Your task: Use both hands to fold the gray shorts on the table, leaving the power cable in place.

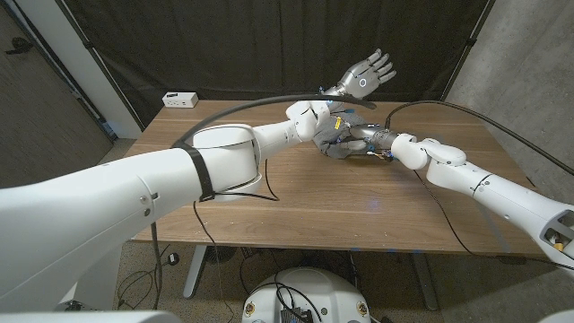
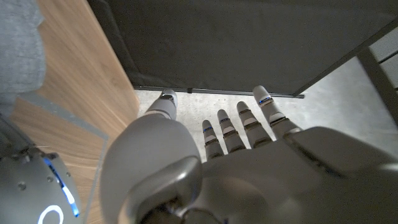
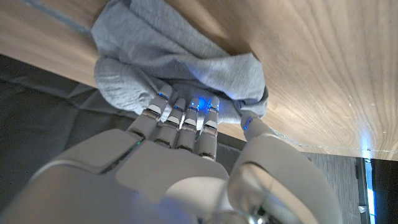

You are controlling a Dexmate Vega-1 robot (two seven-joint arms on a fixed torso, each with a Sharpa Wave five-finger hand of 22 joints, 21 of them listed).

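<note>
So, the big wooden table (image 1: 305, 193) carries everything, and both white arms reach across it toward its far side. Next down in size, the gray shorts (image 1: 343, 139): bunched into a rumpled heap right under the right hand, near the table's far edge. In the right wrist view the gray cloth (image 3: 180, 59) bulges just ahead of the fingertips, soft folds piled against the wood. The right hand (image 1: 369, 142) is down on that heap, fingers (image 3: 186, 118) held close together and pressing into the fabric, thumb tucked at the cloth's side; whether it actually grips a fold, I cannot tell. The left hand (image 1: 363, 76) is up in the air, above and beyond the right hand, past the table's far edge, fingers (image 2: 249, 124) spread apart and holding nothing. A thin black cable (image 1: 448, 211) trails over the table beside the right forearm. Smallest of all, a little white box (image 1: 180, 99) sits at the table's far corner, well apart from both hands.
</note>
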